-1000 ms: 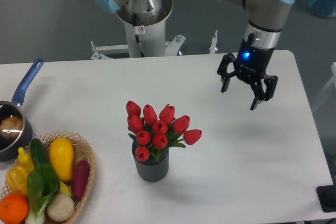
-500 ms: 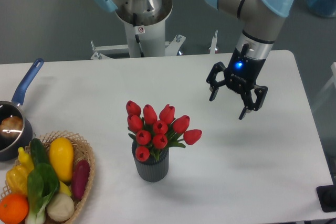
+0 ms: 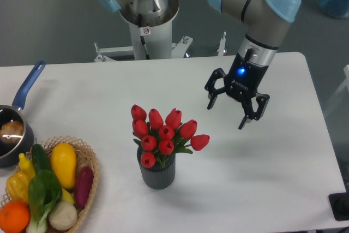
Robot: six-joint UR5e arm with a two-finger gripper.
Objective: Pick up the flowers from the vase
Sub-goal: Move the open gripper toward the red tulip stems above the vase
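Note:
A bunch of glossy red tulip flowers (image 3: 163,132) with green leaves stands in a small dark grey ribbed vase (image 3: 157,174) near the middle front of the white table. My gripper (image 3: 226,114) hangs open above the table, up and to the right of the flowers, with nothing between its fingers. Its two black fingers point down, and a blue light glows on its wrist. A gap of bare table separates it from the nearest tulip.
A wicker basket (image 3: 87,170) of colourful vegetables sits at the front left corner. Behind it a dark saucepan (image 3: 13,135) with a blue handle reaches off the left edge. The robot's base (image 3: 146,20) stands behind the table's far edge.
The gripper has moved left and slightly down toward the flowers, staying open. The flowers and the vase have not moved.

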